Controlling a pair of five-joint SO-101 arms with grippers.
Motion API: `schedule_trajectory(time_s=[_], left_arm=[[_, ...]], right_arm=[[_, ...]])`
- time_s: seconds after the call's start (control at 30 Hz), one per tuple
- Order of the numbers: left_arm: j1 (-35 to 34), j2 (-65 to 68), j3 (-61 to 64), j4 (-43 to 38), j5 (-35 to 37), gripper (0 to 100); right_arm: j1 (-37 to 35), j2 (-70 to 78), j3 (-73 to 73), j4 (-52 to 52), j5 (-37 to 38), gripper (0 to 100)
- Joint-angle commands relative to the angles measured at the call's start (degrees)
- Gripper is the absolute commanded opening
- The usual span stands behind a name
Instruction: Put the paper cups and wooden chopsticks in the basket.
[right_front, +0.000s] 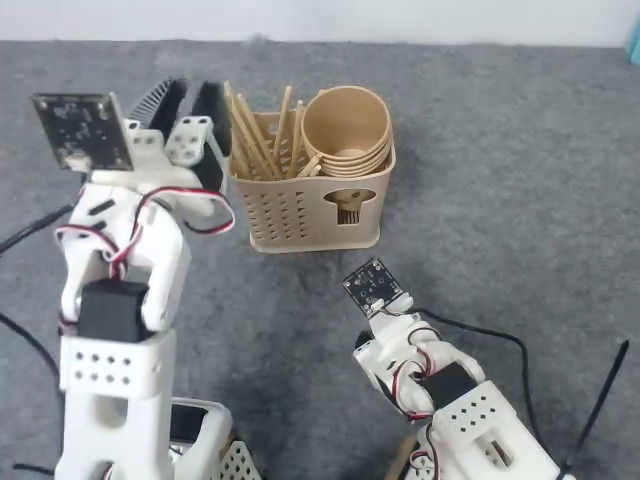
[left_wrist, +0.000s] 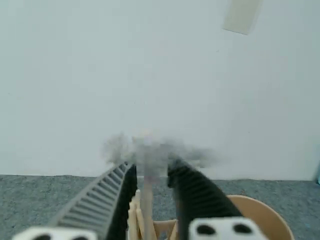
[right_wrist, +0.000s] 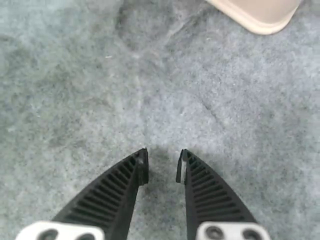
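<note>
Looking close to done here: the paper cups (right_front: 346, 125) sit nested in one end of the basket (right_front: 300, 215), and the wooden chopsticks (right_front: 262, 135) stand bundled in the other end, leaning every which way. No cup or chopstick lies loose on the grey bench (right_front: 500, 200), so by my reckoning only a last release is left, if that.

Your left gripper (right_front: 190, 105) is up high, right beside the basket's chopstick end, its tips just above the bundle. In its wrist camera the jaws are parted only narrowly. One chopstick (left_wrist: 147, 200) rises in the gap, close against one finger (left_wrist: 112, 195) with a sliver of space on the other side. I judge it loose, not clamped. The rim of the cups lies just beyond that gripper and off to one side.

Your right gripper (right_wrist: 162, 165) hangs low over bare bench, slightly open, holding nothing. The basket's corner is well ahead of it.
</note>
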Motion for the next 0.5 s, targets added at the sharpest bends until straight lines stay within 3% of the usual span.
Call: schedule_trajectory(time_s=[0.0,0.1,0.23,0.47], left_arm=[[0.44,0.97,-0.40,-2.64,-0.26,33],[0.44,-0.18,-0.31,-2.46,-0.35,41],[0.44,-5.98,0.04,-1.67,-0.35,42],[0.53,-17.32,0.04,14.15,-0.26,39]], right_arm=[[0.92,-0.84,-0.88,-1.10,0.79,10.1],[1.71,-0.84,-0.88,-1.19,0.88,10.1],[3.30,-1.19,-0.97,-1.27,0.88,10.1],[4.35,-1.27,-0.79,-3.47,0.44,10.1]])
